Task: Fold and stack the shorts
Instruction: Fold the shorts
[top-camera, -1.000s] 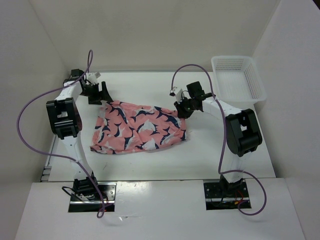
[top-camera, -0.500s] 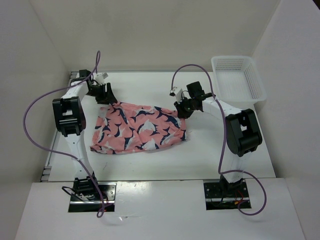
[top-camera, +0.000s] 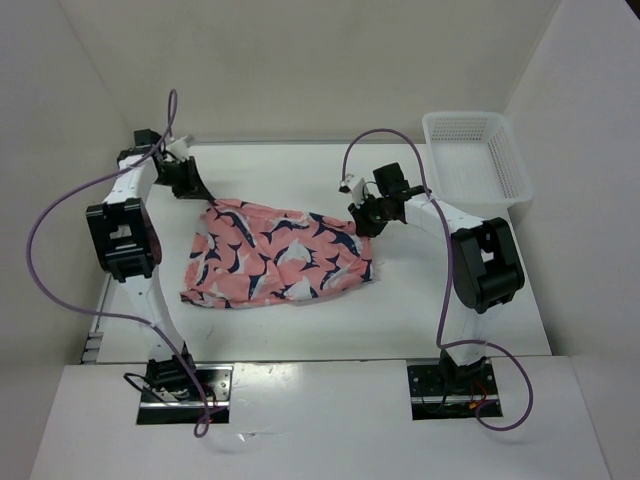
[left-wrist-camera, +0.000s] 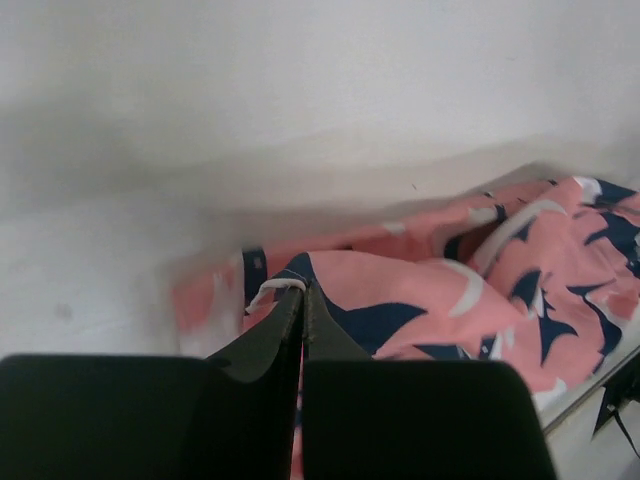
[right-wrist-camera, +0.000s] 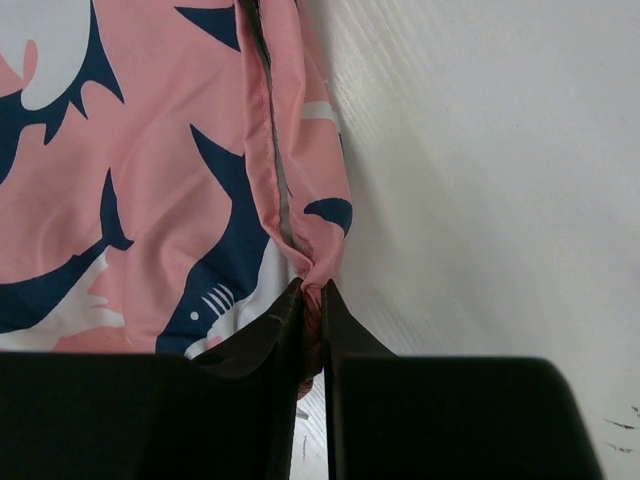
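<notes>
Shorts (top-camera: 275, 255) gripped at far-side corners, left hand (left-wrist-camera: 303, 288) and right hand (right-wrist-camera: 311, 288) both clamped shut on fabric. Spreading judged underway; fold toward near edge needed next.

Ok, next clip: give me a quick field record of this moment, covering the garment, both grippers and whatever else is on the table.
shorts: spread out mid-table, wrinkled, not yet folded
left gripper: shut, pinching the far-left corner of the shorts
right gripper: shut, fabric of the far-right edge bunched between its fingers
basket: white, perforated, at the far right corner of the table, apart from the shorts
stage: both far corners gripped, no fold made
</notes>
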